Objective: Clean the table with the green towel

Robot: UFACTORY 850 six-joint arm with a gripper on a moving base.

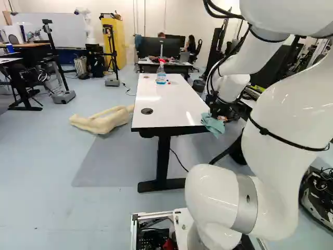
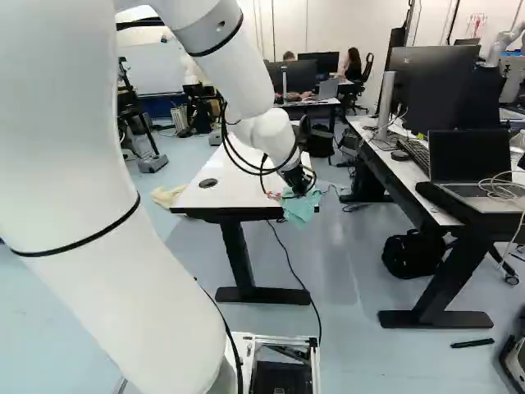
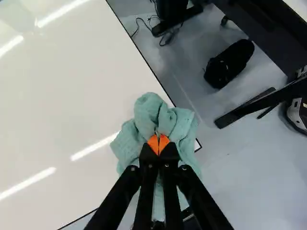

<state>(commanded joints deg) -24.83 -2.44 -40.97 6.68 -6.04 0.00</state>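
At the near right corner of the white table [image 1: 169,104], my gripper [image 2: 297,180] points down over the green towel [image 2: 300,205]. In the wrist view the gripper [image 3: 158,144] is shut, its orange pads pinching a fold of the bunched towel [image 3: 156,112]. Part of the cloth lies over the tabletop and part hangs past the edge. The fingers hide the cloth beneath them. Toward the table's far end stands a clear spray bottle [image 1: 161,75] with a red top and blue liquid, and small red and blue bits [image 1: 168,82] lie beside it.
A round black grommet [image 1: 147,111] is set in the tabletop near its left edge. Cream-coloured padding [image 1: 101,121] lies on the floor left of the table. To the right stands a desk with a laptop [image 2: 469,168] and monitors, a black bag [image 2: 412,254] beneath. Another robot [image 1: 86,26] stands far back.
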